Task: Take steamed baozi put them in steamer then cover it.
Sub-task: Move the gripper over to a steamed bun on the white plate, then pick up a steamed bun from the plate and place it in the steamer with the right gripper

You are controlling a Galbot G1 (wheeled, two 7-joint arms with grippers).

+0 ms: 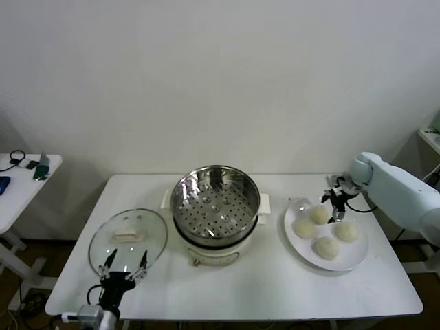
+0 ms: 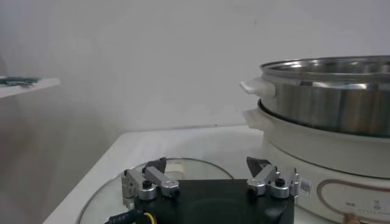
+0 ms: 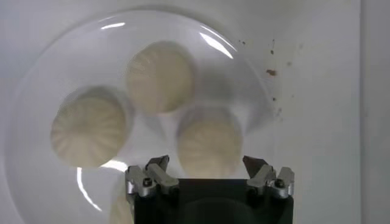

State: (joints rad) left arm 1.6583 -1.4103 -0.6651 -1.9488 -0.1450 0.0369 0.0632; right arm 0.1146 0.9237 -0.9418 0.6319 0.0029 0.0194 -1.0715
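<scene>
Four cream-white baozi lie on a round white plate (image 1: 357,260) at the right of the table, one of them at the back (image 1: 319,214). My right gripper (image 1: 335,203) hangs open just above the plate. In the right wrist view it (image 3: 206,167) is open, with one baozi (image 3: 209,145) lying below and between its fingers, untouched. The steel steamer (image 1: 215,206) stands uncovered at the table's middle, its perforated tray bare. The glass cover (image 1: 128,239) lies flat to its left. My left gripper (image 1: 126,265) is open and empty at the cover's near edge; the left wrist view shows the gripper (image 2: 207,167), the cover (image 2: 106,198) and the steamer (image 2: 329,91).
The white table (image 1: 261,282) carries only these things. A small side table (image 1: 20,180) with small objects stands at far left. A shelf edge (image 1: 432,136) shows at far right. A plain wall is behind.
</scene>
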